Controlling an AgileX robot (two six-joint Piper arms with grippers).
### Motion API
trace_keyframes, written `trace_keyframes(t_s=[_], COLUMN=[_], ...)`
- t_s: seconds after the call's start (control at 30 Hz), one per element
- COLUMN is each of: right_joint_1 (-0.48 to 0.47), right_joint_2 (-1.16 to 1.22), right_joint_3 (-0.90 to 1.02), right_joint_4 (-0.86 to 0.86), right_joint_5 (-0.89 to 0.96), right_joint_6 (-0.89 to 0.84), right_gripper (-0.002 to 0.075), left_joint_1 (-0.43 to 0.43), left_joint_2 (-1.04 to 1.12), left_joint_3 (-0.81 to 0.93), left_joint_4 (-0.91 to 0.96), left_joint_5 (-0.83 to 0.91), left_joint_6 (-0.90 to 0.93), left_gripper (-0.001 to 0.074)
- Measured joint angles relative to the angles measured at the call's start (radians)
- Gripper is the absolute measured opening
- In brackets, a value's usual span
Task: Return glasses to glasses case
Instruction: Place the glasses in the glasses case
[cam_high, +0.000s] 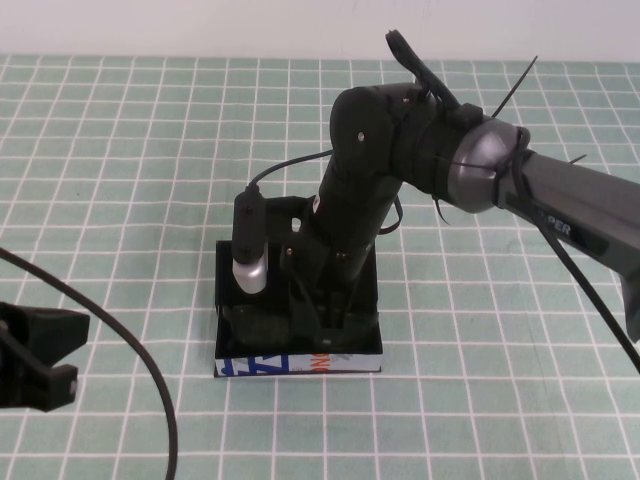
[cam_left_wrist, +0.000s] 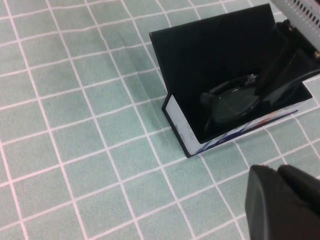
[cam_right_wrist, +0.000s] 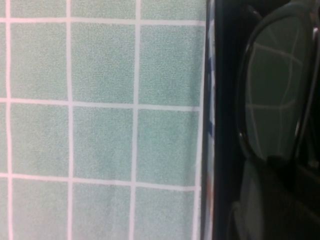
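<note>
Nearest the high camera sits my left gripper, parked raised at the table's near left edge, well apart from the work; its fingers are closed. The glasses lie down inside the glasses case, one dark greenish lens close against the printed front wall, the frame sitting below the rim. My right gripper reaches straight down into the case over them, wrist bent steeply so I can come in from above past the raised lid, which stands upright behind the tray and leaves the mouth free. Whether my right jaws grip the frame or have let go I cannot tell, since my own arm hides them from above and only dark shapes show beside the lens. I judge the glasses are seated, so lifting clear without snagging a temple is what remains, then shutting the lid. The case rests on a green mat ruled in white squares, with a pale wall along its far edge.
</note>
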Motion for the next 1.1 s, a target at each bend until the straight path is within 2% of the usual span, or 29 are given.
trace_keyframes(t_s=[0.17, 0.57, 0.7, 0.93, 1.1], right_joint_1=[0.000, 0.000, 0.000, 0.000, -0.032], right_joint_2=[0.000, 0.000, 0.001, 0.001, 0.001], right_joint_3=[0.000, -0.002, -0.047, -0.192, -0.224], right_joint_4=[0.000, 0.000, 0.000, 0.006, 0.013], right_joint_5=[-0.015, -0.020, -0.006, -0.001, 0.000], right_joint_6=[0.000, 0.019, 0.043, 0.215, 0.435], right_gripper=[0.0059, 0.0062, 0.0026, -0.0009, -0.0011], left_joint_1=[0.000, 0.000, 0.000, -0.041, -0.074], left_joint_2=[0.000, 0.002, 0.026, 0.138, 0.231], left_joint_3=[0.000, 0.000, 0.000, 0.000, 0.000], left_joint_4=[0.000, -0.004, -0.004, -0.139, -0.270], left_joint_5=[0.000, 0.000, 0.000, 0.014, 0.005], left_joint_6=[0.000, 0.003, 0.038, 0.260, 0.404], left_gripper=[-0.0002, -0.0002, -0.0002, -0.0002, -0.0002])
